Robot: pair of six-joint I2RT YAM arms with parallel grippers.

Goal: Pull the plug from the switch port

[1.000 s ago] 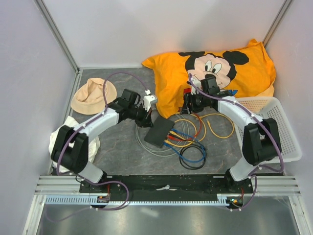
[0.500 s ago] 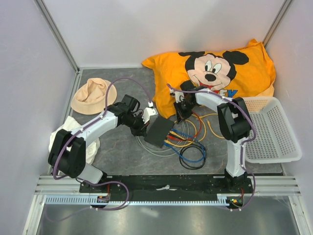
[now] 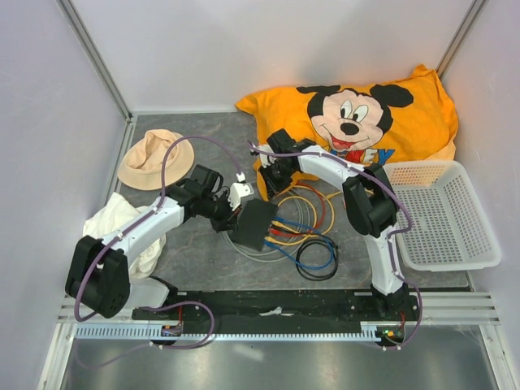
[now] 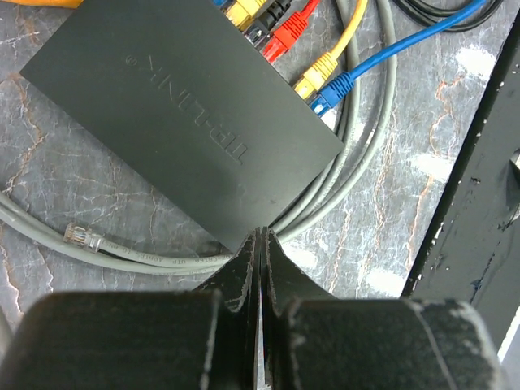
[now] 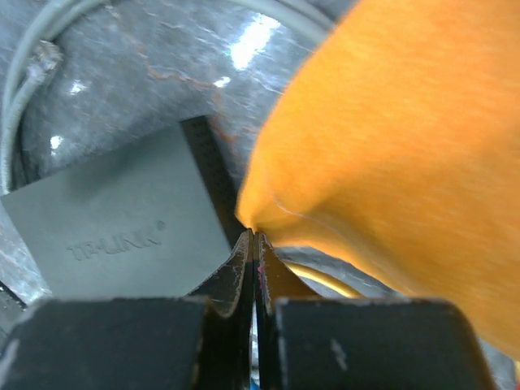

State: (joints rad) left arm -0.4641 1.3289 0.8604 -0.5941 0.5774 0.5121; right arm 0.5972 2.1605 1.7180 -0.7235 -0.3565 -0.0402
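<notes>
Left wrist view shows the left end effector [image 4: 258, 244] pinched fully shut on nothing, its tips at the near corner of the switch [image 4: 187, 122]. Whether they touch it cannot be told. The right end effector [image 5: 253, 244] is likewise shut, but on the cushion's cloth. It sits just past the switch's short vented end, pinching a corner of the cushion [image 5: 390, 162], with no plug in its own view.

The step in hand looks like the approach. The left tips would best press down on the switch's lid so the box cannot slide. The right would need to open, come round to the port side and take one plug by its body, squeezing the latch tab. It should then draw straight out along the socket's line, since a sideways tug would likely drag the light box.

The switch lies flat on the tabletop [image 3: 195, 260], between the two end effectors. It is a flat dark grey box with a matte lid and raised lettering. One long side carries a red plug [image 4: 284, 41], a yellow plug [image 4: 317, 73] and a blue plug [image 4: 331, 91], with more beyond. A grey cable [image 4: 154, 260] runs by the near corner, its end lying loose beside the switch.
</notes>
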